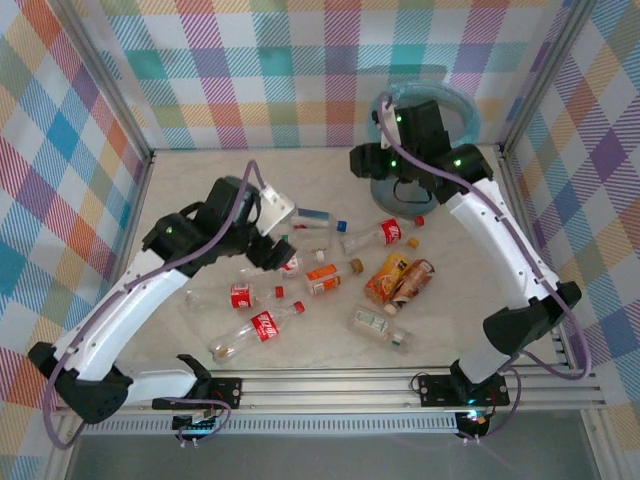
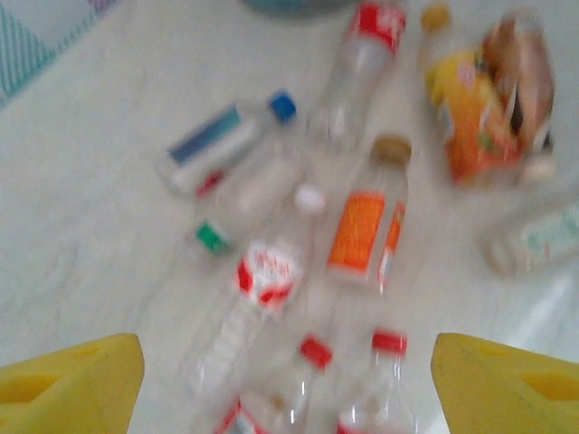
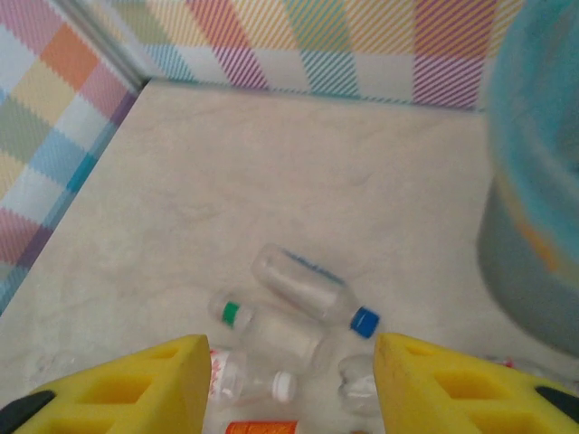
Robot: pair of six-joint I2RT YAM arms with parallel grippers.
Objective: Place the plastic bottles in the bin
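1. Bottles (image 1: 262, 325), plastic, scattered at table (image 1: 190, 190) centre; most work left.
2. Bin (image 1: 462, 102) at 1 o'clock, inside hidden.
3. Left gripper (image 2: 288, 366) jaws wide, empty, over them.
4. Right gripper (image 3: 291, 380) half open, empty.

Front cola bottle (image 1: 262, 327): red label, white Coca-Cola script.
Second cola bottle (image 1: 241, 296), just behind it: the same red label, script fainter.
Red-label bottle (image 1: 391, 233): white marks, unreadable.
Orange-label bottle (image 1: 322, 285): print too small to read.
Wrist views: all labels are blurred.
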